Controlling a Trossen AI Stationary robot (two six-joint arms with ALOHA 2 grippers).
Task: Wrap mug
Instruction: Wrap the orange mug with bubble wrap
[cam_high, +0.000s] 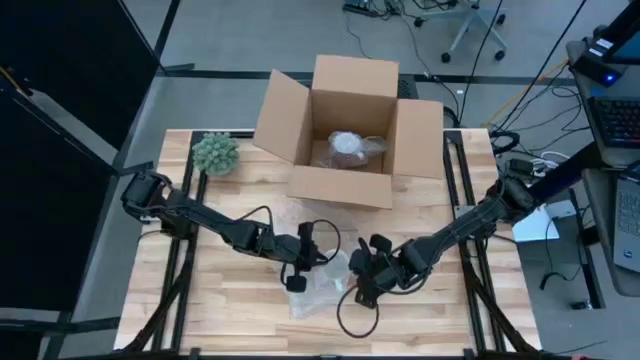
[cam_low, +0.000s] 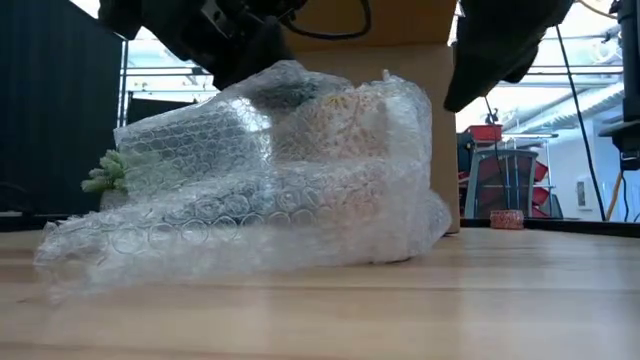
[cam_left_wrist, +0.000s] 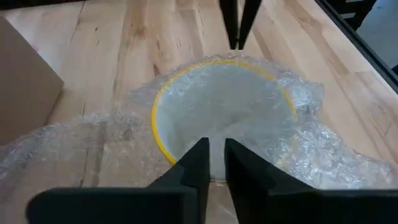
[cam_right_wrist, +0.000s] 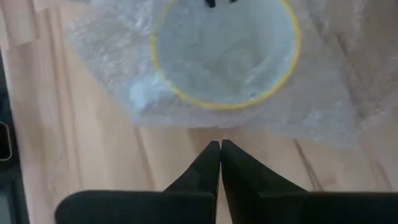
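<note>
Bubble wrap (cam_low: 260, 190) draped over mug (cam_left_wrist: 221, 106) on table (cam_high: 200, 300). Left gripper (cam_left_wrist: 212, 152) nearly closed, wrap seemingly pinched. Right gripper (cam_right_wrist: 220, 149) closed, nothing held.

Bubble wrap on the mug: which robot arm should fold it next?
Probably the left. The left gripper sits pinched right at the bubble wrap over the mug. The right gripper is shut over bare table beside it.

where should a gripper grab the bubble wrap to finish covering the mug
Probably the loose flap of bubble wrap lying flat on the table, away from the mug. It is thin and free there, so a pinch from above at its edge could lift and fold it over the yellow-rimmed opening.
</note>
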